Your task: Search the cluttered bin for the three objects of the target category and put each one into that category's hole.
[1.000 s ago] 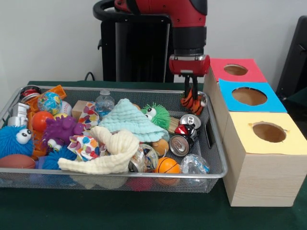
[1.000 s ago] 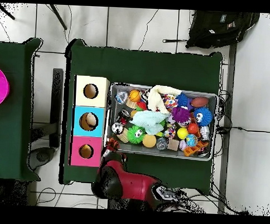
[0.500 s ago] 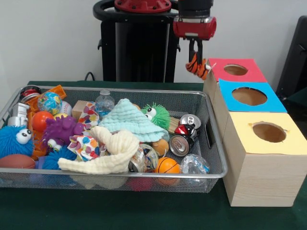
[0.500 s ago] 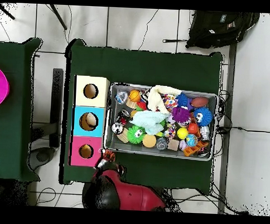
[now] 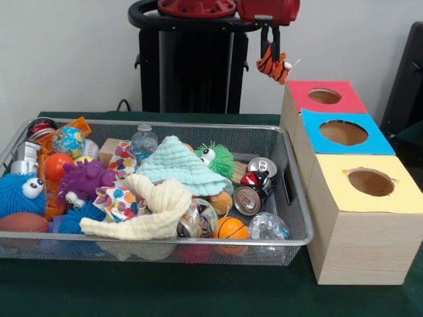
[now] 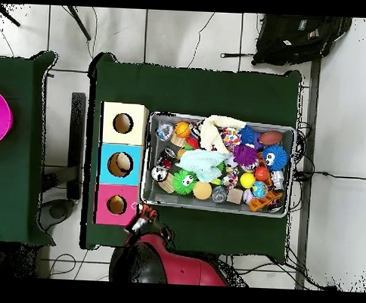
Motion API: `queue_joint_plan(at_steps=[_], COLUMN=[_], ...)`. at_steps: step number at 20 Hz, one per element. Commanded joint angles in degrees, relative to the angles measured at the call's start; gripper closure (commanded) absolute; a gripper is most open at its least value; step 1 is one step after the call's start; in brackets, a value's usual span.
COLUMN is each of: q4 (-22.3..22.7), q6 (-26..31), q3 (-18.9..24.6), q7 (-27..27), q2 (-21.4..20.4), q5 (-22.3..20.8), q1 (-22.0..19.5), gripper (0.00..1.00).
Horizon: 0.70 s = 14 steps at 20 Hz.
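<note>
My gripper (image 5: 271,58) hangs high above the table's far side, left of the red-topped box (image 5: 344,88). It is shut on a small orange and black striped tiger toy (image 5: 273,67), which dangles in the air. In the overhead view the tiger toy (image 6: 145,213) sits just beside the pink box (image 6: 106,213), outside the bin's corner. The blue-topped box (image 5: 377,140) and yellow-topped box (image 5: 403,198) stand in a row with it. The wire mesh bin (image 5: 198,243) holds several toys, among them a green fuzzy creature (image 5: 215,157) and a purple spiky one (image 5: 82,178).
The bin also holds drink cans (image 5: 248,198), a mint cloth (image 5: 177,165), a cream cloth (image 5: 158,208), a small basketball (image 5: 230,228) and a blue fuzzy toy (image 5: 20,191). A beige item shows inside the blue box's hole (image 6: 123,163). A black backpack (image 6: 297,38) lies on the floor.
The gripper has risen out of the bin's far right corner with the tiger toy and now holds it high, a little nearer the red-topped box.
</note>
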Motion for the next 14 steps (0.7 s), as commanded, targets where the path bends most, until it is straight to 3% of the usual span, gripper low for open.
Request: queue_joint_plan(at_steps=[1,14], q4=[0.00,0.94], q6=[4.08,-3.71], q3=[4.65,2.95], q7=[10.45,15.38], q2=[-2.87,1.73], q5=[5.51,10.03], q1=[-0.10,9.20], gripper=[1.00,1.00])
